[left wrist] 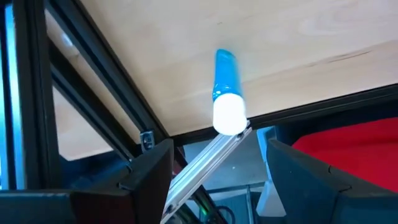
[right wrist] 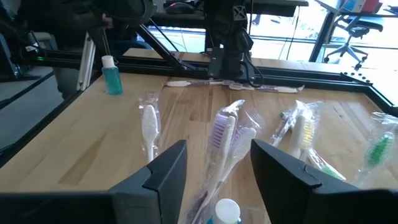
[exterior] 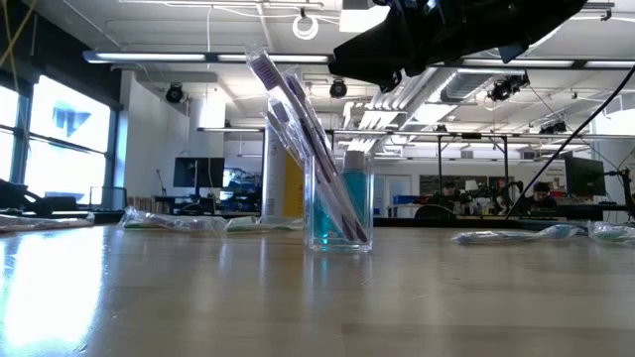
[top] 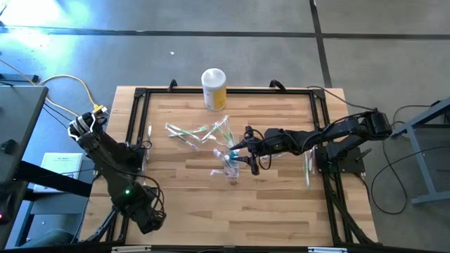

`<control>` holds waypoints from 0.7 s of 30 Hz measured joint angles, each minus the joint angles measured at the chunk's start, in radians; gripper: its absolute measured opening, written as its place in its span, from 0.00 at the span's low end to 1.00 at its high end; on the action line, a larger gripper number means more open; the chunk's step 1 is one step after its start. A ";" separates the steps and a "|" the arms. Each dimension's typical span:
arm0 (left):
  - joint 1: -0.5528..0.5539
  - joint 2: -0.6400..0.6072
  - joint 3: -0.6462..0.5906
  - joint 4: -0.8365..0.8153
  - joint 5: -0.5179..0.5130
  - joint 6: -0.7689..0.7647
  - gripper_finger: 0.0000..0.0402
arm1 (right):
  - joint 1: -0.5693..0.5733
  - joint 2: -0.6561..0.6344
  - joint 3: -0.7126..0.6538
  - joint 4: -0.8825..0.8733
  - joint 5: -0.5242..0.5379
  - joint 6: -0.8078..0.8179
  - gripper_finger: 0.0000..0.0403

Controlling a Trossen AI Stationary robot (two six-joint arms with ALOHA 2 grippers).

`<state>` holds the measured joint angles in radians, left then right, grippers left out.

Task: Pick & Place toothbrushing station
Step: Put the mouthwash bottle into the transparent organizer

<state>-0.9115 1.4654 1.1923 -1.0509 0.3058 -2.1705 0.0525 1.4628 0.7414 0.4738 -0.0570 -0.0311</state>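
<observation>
my right claw (top: 239, 156) hangs over the middle of the table (top: 281, 204), just at 3 o'clock of the cup (top: 231, 169). its fingers (right wrist: 163, 177) are spread apart with nothing between them; the wrist view looks down past them onto the cup's contents.

cup: clear, upright near table centre. in the low view it (exterior: 342, 203) holds several wrapped brushes (exterior: 298, 119) leaning toward 11 o'clock, and a small blue bottle with a white cap (exterior: 353, 198). the cap (right wrist: 226, 210) shows just below my open fingers in the wrist view.

loose brushes, all flat on the wood, in clear wrappers:
- a cluster (top: 200, 133) at 11 o'clock of the cup, toward the far edge.
- one (top: 307, 169) at 3 o'clock, near the right frame rail.
- one (top: 149, 137) at 9 o'clock, by the left rail.
- wrist view: a white one (right wrist: 149, 127), a purple one (right wrist: 221, 134), a yellow one (right wrist: 305, 134), a green one (right wrist: 378, 149), lying apart from each other.

yellow canister (top: 214, 88) with white lid: upright at the far edge, 12 o'clock of the cup, well apart from it.

my left claw (top: 151, 218) waits at the near left corner, off the wood. its fingers (left wrist: 146, 180) stand apart, nothing in them; a second blue bottle (left wrist: 226, 93) stands upright on the table edge ahead of them.
</observation>
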 joint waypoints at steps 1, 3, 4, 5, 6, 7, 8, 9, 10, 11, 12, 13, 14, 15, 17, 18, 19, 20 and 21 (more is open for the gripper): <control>0.000 0.000 0.000 0.002 -0.007 0.001 0.62 | 0.000 0.000 0.000 -0.002 0.000 0.000 0.42; 0.001 0.000 0.000 0.002 -0.025 0.001 0.62 | 0.000 0.000 0.000 -0.008 0.001 0.000 0.42; 0.001 0.000 0.000 0.002 -0.033 0.001 0.62 | 0.000 0.000 0.000 -0.009 0.001 0.000 0.42; 0.001 0.000 0.000 0.003 -0.041 0.000 0.62 | 0.000 0.000 0.000 -0.012 0.001 0.000 0.42; 0.001 0.000 0.000 0.006 -0.049 0.000 0.62 | 0.000 0.000 0.000 -0.014 0.002 0.000 0.42; 0.001 0.000 0.000 0.010 -0.050 0.000 0.62 | 0.000 0.000 0.000 -0.014 0.003 0.000 0.42; 0.001 0.000 0.000 0.011 -0.051 0.000 0.62 | 0.000 0.000 0.000 -0.014 0.003 0.000 0.42; 0.001 0.002 0.000 0.010 -0.053 0.000 0.62 | 0.000 0.000 0.000 -0.014 0.003 0.000 0.42; 0.001 0.005 0.000 0.010 -0.054 0.000 0.62 | 0.000 0.000 0.000 -0.014 0.003 0.000 0.42; 0.001 0.010 0.000 0.010 -0.055 0.000 0.62 | 0.000 0.000 0.000 -0.014 0.003 0.000 0.42; 0.001 0.016 0.000 0.010 -0.055 0.000 0.62 | 0.000 0.000 0.000 -0.014 0.003 0.000 0.42; 0.001 0.022 0.000 0.010 -0.055 0.000 0.62 | 0.000 0.000 0.000 -0.015 0.003 0.000 0.42; 0.001 0.028 0.000 0.011 -0.055 0.000 0.62 | 0.000 0.000 0.000 -0.015 0.003 0.000 0.42; 0.001 0.034 0.000 0.015 -0.055 0.000 0.62 | 0.000 0.000 0.000 -0.017 0.003 0.000 0.42; 0.001 0.044 -0.001 0.040 -0.051 0.000 0.62 | 0.000 0.000 0.000 -0.020 0.003 0.000 0.42; 0.001 0.047 -0.001 0.059 -0.051 0.000 0.62 | 0.000 0.000 0.000 -0.022 0.003 0.000 0.42; 0.001 0.050 -0.001 0.077 -0.051 0.000 0.62 | 0.000 0.000 0.000 -0.023 0.003 0.000 0.42; 0.001 0.053 -0.001 0.092 -0.052 0.000 0.62 | 0.000 0.000 0.000 -0.025 0.003 0.000 0.42; 0.001 0.057 -0.001 0.109 -0.052 -0.008 0.62 | 0.000 0.000 0.000 -0.029 0.003 0.000 0.42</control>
<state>-0.9104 1.5225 1.1915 -0.9417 0.2540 -2.1782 0.0525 1.4630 0.7414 0.4448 -0.0544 -0.0311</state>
